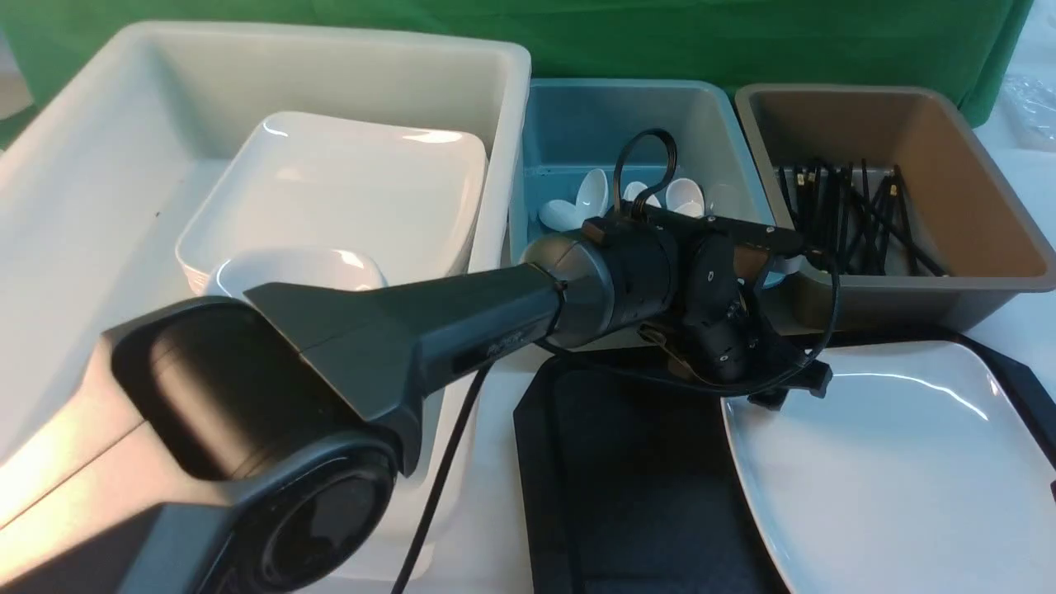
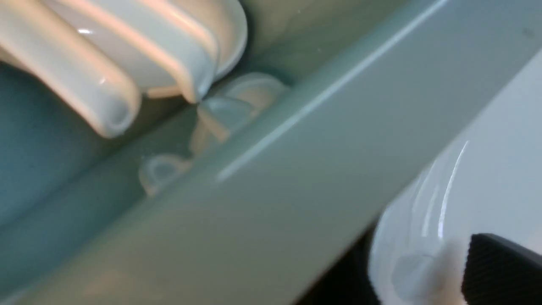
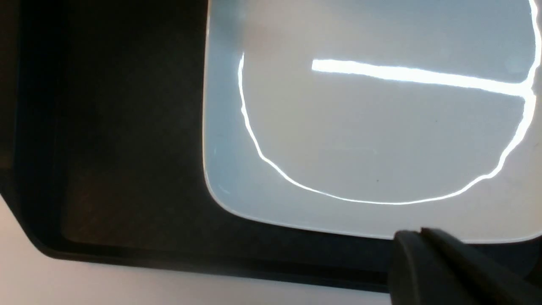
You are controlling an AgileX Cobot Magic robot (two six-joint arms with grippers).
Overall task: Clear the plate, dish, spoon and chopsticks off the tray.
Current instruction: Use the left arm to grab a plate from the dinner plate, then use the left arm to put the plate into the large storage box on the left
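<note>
The large white plate [image 1: 899, 462] lies on the right half of the black tray [image 1: 643, 462]. My left arm [image 1: 462, 322] reaches to the front right corner of the blue bin [image 1: 577, 124]. In the left wrist view the left gripper [image 2: 419, 262] is partly open and empty, beside the bin's rim [image 2: 296, 140]. The right gripper [image 3: 419, 232] is shut and empty, above the plate's [image 3: 372, 127] edge and the tray [image 3: 118, 127]. A small white dish [image 1: 305, 268] sits in the white bin. Black chopsticks [image 1: 850, 214] lie in the brown bin.
The white bin [image 1: 99, 165] at the left also holds another large plate [image 1: 346, 190]. Several spoons [image 1: 594, 194] lie in the blue bin, also seen as spoons [image 2: 127, 63] from the left wrist. The brown bin [image 1: 973, 181] stands at the right, behind the tray.
</note>
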